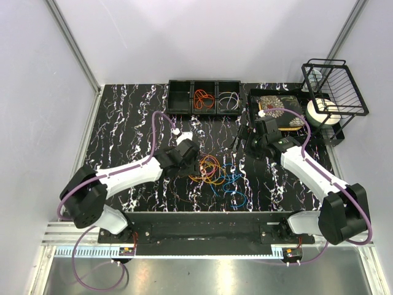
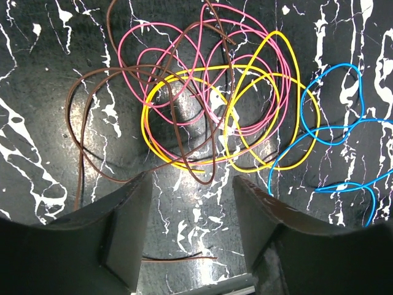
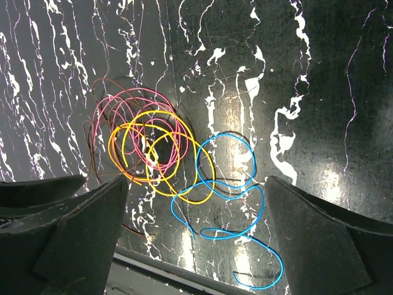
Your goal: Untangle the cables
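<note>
1. The left gripper (image 2: 191, 203) is low at the near edge of the tangle (image 1: 212, 172). Its jaws are apart and nothing is clamped between them. If they shut here, they may catch the tip of the brown cable (image 2: 206, 182). Pulling on it would then tighten the knot rather than loosen it.
2. The pink cable (image 2: 118, 48) is threaded through the yellow and brown loops many times. A quick pull on any one strand would probably drag the whole bundle across the marbled table (image 1: 135, 123).
3. A loose brown end (image 2: 178, 259) lies on the table between the fingers (which cable it belongs to is hard to tell). Thin wire this flat is easy to miss, so the pads may meet on bare table.
4. The right gripper (image 3: 195, 184) hangs behind and to the right of the same heap with its jaws spread wide and holding nothing. If both arms reach in together, the fingers could collide, since the heap gives them little room.
5. The blue cable (image 2: 344, 64) sprawls to the side and overlaps the yellow only lightly. A passing finger could sweep it back into the pile.
6. The three-compartment bin (image 1: 180, 98) stands well behind the heap and already holds some cables. A strand lifted with others trailing from it could carry them into the wrong compartment.
</note>
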Robot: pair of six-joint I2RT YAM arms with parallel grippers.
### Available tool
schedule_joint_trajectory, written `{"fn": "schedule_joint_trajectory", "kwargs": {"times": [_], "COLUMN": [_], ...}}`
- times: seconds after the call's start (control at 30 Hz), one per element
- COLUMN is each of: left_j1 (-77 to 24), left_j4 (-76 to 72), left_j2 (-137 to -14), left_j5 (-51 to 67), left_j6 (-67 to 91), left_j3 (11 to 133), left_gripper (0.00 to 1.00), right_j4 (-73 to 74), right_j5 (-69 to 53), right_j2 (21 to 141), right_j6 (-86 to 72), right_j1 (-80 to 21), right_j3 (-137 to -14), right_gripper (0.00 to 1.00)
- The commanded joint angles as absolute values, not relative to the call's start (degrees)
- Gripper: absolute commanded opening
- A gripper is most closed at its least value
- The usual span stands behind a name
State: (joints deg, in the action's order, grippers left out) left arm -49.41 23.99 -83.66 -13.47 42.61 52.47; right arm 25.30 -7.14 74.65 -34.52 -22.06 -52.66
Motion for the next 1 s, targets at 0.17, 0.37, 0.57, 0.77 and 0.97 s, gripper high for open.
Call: {"fn": "schedule_joint_trajectory", "kwargs": {"times": [0.17, 0.37, 0.57, 0.77, 0.97], "left_j1": [-49.5, -49.6, -49.6, -49.5, -49.6], "left_j4": [20.1, 19.8, 20.0, 20.8, 24.9], "left_j2": [-84.9, -85.7, -86.7, -86.4, -85.1], "left_j5": [-12.9, -12.7, -12.8, -13.2, -13.4], "left_j6": [43.7, 43.9, 43.7, 43.7, 42.8], "left_j3": [52.1, 52.3, 52.6, 52.8, 55.8], "left_gripper": [0.42, 0.28, 0.00, 0.00, 0.00], "right_j4": [24.1, 24.3, 24.3, 24.4, 24.5], "right_j5": [-7.7, -7.8, -7.8, -7.9, -7.9], "right_j2": [74.8, 74.4, 74.5, 74.5, 74.3], "right_j6": [-33.7, -33.7, -33.7, -33.6, -33.7], "right_j1": [-22.0, -22.0, -21.9, -21.9, -22.1], "right_j3": [-52.3, -52.0, -52.1, -52.2, -52.2], "right_gripper": [1.00, 1.00, 1.00, 1.00, 1.00]}}
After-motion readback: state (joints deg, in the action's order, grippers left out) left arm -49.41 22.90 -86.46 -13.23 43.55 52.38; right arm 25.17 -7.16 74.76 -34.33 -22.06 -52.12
